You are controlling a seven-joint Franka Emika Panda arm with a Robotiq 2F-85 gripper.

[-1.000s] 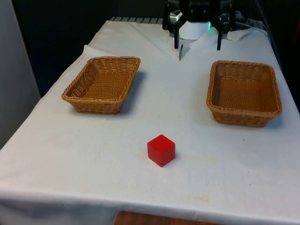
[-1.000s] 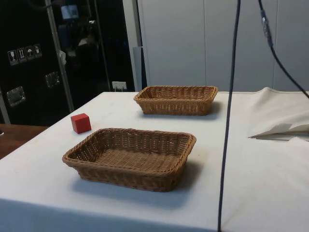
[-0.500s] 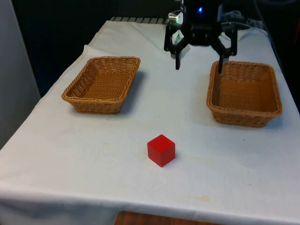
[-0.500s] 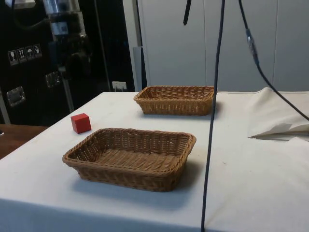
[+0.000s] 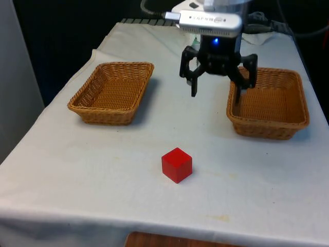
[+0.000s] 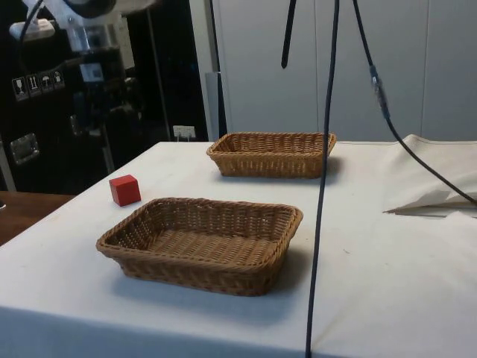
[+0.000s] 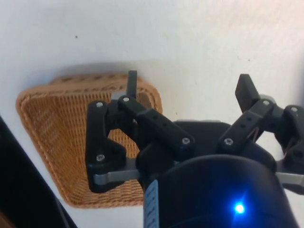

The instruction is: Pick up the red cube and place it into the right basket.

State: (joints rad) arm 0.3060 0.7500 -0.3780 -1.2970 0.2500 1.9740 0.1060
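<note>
The red cube (image 5: 177,164) rests on the white cloth near the table's front edge, midway between the two baskets; it also shows in the side view (image 6: 125,189). The right wicker basket (image 5: 267,133) holds nothing, and it is the nearer basket (image 6: 194,272) in the side view. My gripper (image 5: 216,95) hangs open in the air beyond the cube, higher than the right basket's inner rim, with one finger in front of that rim. In the wrist view the gripper (image 7: 187,88) is open above bare cloth, nothing between its fingers, with a basket (image 7: 52,137) beside one finger.
The left wicker basket (image 5: 105,116), also holding nothing, stands at the front view's left and is the farther basket (image 6: 272,164) in the side view. Black cables (image 6: 320,186) hang down in the side view. Folded cloth (image 6: 432,198) lies near the robot's end.
The gripper has come from the table's far end towards the cube and lower, but still well above the baskets. It stays open. The cube and both baskets have not moved.
</note>
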